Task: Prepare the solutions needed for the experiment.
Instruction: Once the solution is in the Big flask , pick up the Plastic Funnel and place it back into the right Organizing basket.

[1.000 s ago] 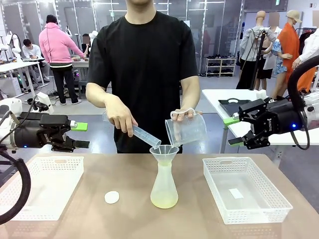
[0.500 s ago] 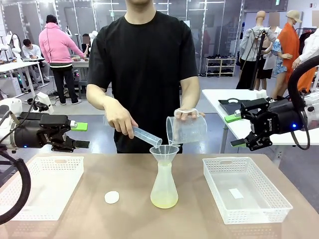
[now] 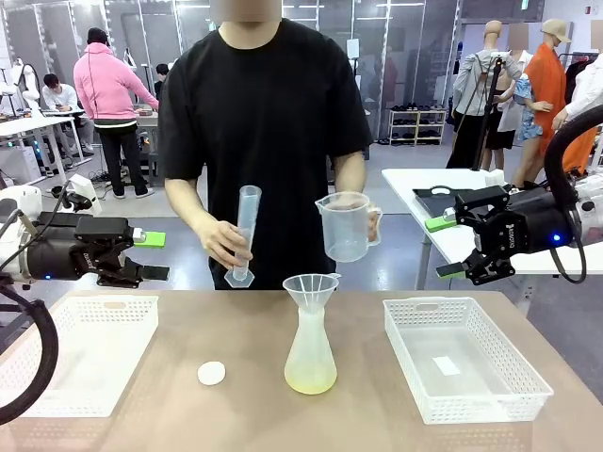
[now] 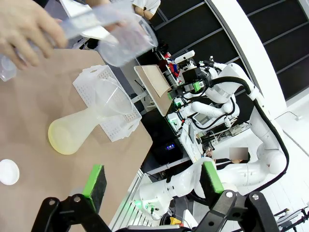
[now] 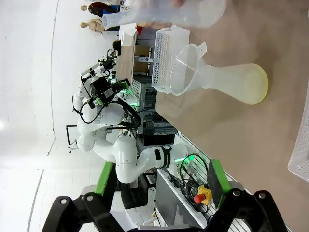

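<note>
Disc: a small white disc (image 3: 212,373) lies on the table (image 3: 188,419), left of the flask and apart from everything else.
Flask: a frosted flask (image 3: 310,344) stands upright at mid-table, between two white baskets and touching neither.
Solution: a shallow pale yellow-green solution (image 3: 310,380) sits in the flask's wide base.
Funnel: a clear funnel (image 3: 310,286) rests loose in the flask's neck, with nothing above its mouth.
Baskets: the left basket (image 3: 85,353) looks empty; the right basket (image 3: 528,381) holds a small pale patch, too faint to name.
Left gripper: the left gripper (image 3: 155,256) hangs above the left basket's far edge, fingers spread wide, nothing between them.
Right gripper: the right gripper (image 3: 441,248) hangs above the right basket's far edge, fingers parted and empty.
Person: one hand (image 3: 221,243) holds a cylinder (image 3: 247,221) upright; the other holds a jug (image 3: 346,229) level by its handle, both raised beyond the flask.
Risk, tipping: the tall flask with its top-heavy funnel could topple and spill if a jug, cylinder or finger knocks the rim.
Risk, collision: a gripper reaching in while the person's hands are over the flask could strike them.
Risk, grip: frosted sloping walls may slip in the pads.
</note>
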You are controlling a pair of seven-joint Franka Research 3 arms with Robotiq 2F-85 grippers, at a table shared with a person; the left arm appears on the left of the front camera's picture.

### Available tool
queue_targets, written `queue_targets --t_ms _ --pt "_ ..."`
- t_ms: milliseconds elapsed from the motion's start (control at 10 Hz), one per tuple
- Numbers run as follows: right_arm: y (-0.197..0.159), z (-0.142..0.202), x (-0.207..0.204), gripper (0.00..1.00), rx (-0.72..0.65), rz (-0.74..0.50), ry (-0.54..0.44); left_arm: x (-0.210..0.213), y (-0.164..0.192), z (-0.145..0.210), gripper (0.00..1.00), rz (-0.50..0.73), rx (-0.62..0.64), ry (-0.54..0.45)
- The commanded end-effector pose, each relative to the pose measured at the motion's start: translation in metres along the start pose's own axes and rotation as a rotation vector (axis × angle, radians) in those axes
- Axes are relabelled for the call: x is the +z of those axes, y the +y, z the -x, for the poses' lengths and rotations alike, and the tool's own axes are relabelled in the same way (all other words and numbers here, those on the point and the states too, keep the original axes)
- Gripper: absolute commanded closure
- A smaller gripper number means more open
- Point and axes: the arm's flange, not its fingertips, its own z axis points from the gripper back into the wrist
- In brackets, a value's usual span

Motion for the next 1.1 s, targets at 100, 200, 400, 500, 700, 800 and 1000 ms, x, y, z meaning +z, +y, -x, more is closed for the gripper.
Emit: queue_targets --t_ms 100,200,400,500,700,800,1000 --pt "0.001 0.000 0.000 0.05 0.004 0.006 0.001 0.000 -0.003 0.001 0.00 -0.001 0.006 0.013" --pt "0.001 0.000 0.000 0.05 0.004 0.006 0.001 0.000 -0.003 0.001 0.00 -0.001 0.006 0.013" --pt "0.000 0.000 0.000 0.05 0.000 0.000 0.000 0.000 -0.003 0.001 0.00 -0.001 0.006 0.013" --pt "0.001 0.001 -0.002 0.05 0.006 0.027 -0.015 0.000 -0.003 0.001 0.00 -0.001 0.006 0.013" --pt "0.005 0.002 -0.004 0.05 0.026 0.073 -0.036 0.000 -0.003 0.001 0.00 -0.001 0.006 0.013" --pt "0.007 0.002 -0.005 0.05 0.026 0.077 -0.040 0.000 -0.003 0.001 0.00 -0.001 0.006 0.013" --pt "0.018 -0.006 -0.010 0.05 0.050 0.123 -0.047 0.000 -0.003 0.001 0.00 -0.001 0.006 0.013"
